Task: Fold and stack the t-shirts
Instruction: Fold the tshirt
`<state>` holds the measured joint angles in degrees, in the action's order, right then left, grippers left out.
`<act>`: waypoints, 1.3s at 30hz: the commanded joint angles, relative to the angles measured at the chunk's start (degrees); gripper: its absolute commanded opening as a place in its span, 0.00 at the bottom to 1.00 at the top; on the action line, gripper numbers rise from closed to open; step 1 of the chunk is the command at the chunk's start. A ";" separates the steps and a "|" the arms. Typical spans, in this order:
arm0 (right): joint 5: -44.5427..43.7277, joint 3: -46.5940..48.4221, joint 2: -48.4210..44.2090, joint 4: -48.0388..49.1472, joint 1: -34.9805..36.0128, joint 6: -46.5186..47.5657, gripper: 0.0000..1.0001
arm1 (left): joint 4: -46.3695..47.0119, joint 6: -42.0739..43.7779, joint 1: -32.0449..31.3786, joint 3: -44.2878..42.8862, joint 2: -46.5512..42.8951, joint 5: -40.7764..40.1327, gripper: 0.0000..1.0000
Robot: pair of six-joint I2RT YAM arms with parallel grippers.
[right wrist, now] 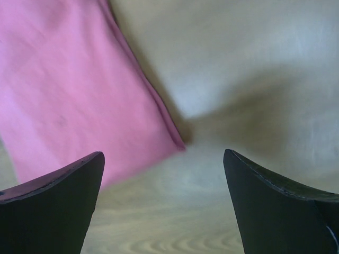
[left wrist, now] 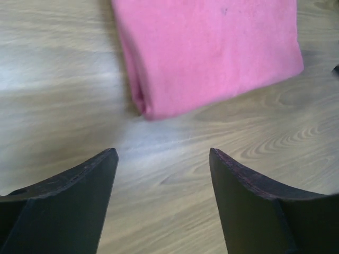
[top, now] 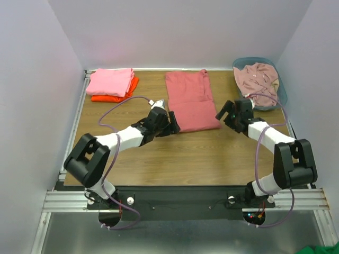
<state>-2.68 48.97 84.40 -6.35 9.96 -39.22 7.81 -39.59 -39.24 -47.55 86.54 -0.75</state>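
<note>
Left gripper (left wrist: 163,154), right gripper (right wrist: 164,154) (both agape) flanking coral-red t-shirt (top: 190,100)

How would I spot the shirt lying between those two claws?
On the wooden table, look at the middle, between the left gripper and the right gripper. The coral-red t-shirt lies flat there, folded into a long strip. Unlike it, the pink t-shirt and orange t-shirt are stacked at the far left corner, and the pale t-shirt sits crumpled in the basket.

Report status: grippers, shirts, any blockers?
Left gripper, right gripper open, empty, at near corners of coral-red shirt. Shirt folded to long strip, mid-table. Pink shirt on orange shirt far left; pale shirt in basket. No obstruction seen.
</note>
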 commanded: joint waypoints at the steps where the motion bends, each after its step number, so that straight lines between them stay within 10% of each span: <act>1: 3.03 -5.72 -2.57 1.07 0.24 -3.75 0.99 | 1.06 1.98 0.48 -5.52 5.20 3.65 0.72; 18: 9.80 -5.64 10.42 10.56 -1.25 -6.13 0.65 | -2.01 0.83 0.57 -11.60 17.43 1.19 0.33; 21: 9.62 -5.38 11.84 11.27 -1.17 -6.30 0.39 | -2.28 0.75 0.66 -11.86 18.13 -0.74 0.03; 22: 10.40 -5.72 12.01 11.53 -1.17 -6.04 0.15 | -2.36 0.83 0.66 -12.04 18.57 -1.00 0.00; 24: 11.37 -7.47 10.36 11.45 -1.17 -4.99 0.05 | -2.10 0.92 0.57 -11.43 18.49 -0.31 0.00; 39: 17.10 -30.06 -26.35 -7.51 -1.17 -1.48 0.03 | 0.98 -11.80 -19.19 10.98 -2.31 -4.33 0.00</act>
<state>11.68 20.86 66.87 -1.21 8.69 -43.92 11.27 -44.36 -54.39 -40.27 90.89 -2.83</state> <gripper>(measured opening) 0.072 0.040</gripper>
